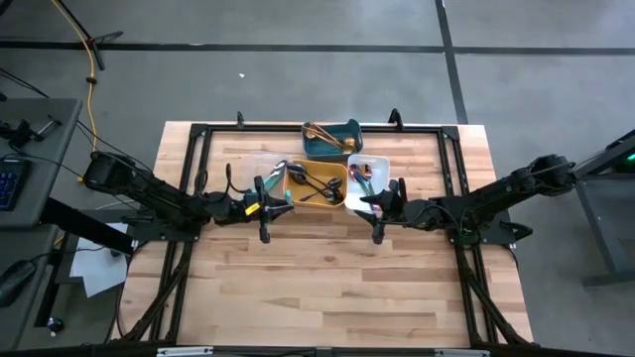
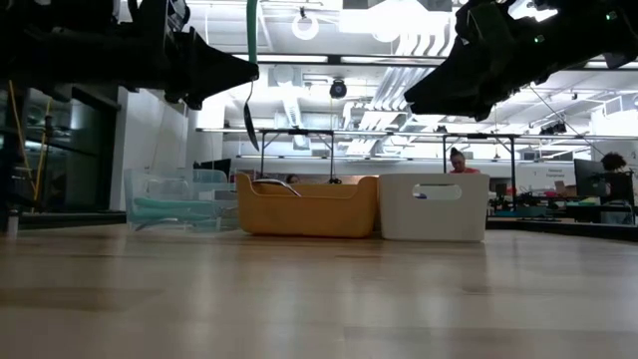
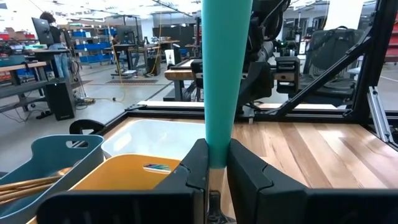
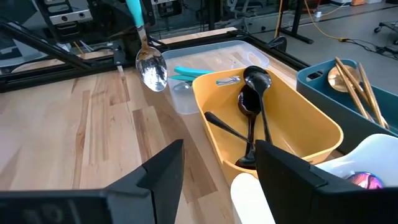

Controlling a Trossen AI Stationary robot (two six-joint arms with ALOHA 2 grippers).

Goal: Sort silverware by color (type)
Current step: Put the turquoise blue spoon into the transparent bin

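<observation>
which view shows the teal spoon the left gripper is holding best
The right wrist view: the teal-handled spoon shows all but the top of its handle, bowl hanging down. The left wrist view shows only its handle between the left gripper fingers; low view a thin silhouette; high view barely anything.

A teal-handled spoon (image 4: 147,53) hangs bowl-down; black spoons (image 4: 252,109) lie in the yellow tray (image 4: 311,121).
</observation>
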